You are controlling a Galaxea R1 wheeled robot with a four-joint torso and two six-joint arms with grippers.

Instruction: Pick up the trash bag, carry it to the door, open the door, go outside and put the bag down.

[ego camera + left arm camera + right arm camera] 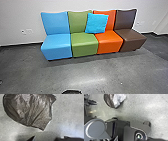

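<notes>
- We've got the green chair point(84, 45) ahead as our landmark, part of a low row standing across our view, between us and the pale wall point(150, 8).
- Just left of the green chair, and right up beside it, we see the blue chair point(57, 45).
- Immediately right of it comes the orange chair point(109, 42), and past that, the brown chair point(130, 38).
- And look, a turquoise cushion point(97, 23) leans upright across the seam between the green chair's back and its orange neighbour!
- Well left of the green chair, beyond the blue one, we spot a wall plate point(29, 31).
- In front of the green chair we have grey floor point(82, 75), with a streak of reflected light on it.
- Here's our trash bag point(28, 110), brown, crumpled and shiny against grey floor in both wrist views; how it lies relative to the green chair, or whether it touches the floor, we can't tell.
- The jaws, left and right? Apart, together or clamped on the bag, we can't tell for either pair.
</notes>
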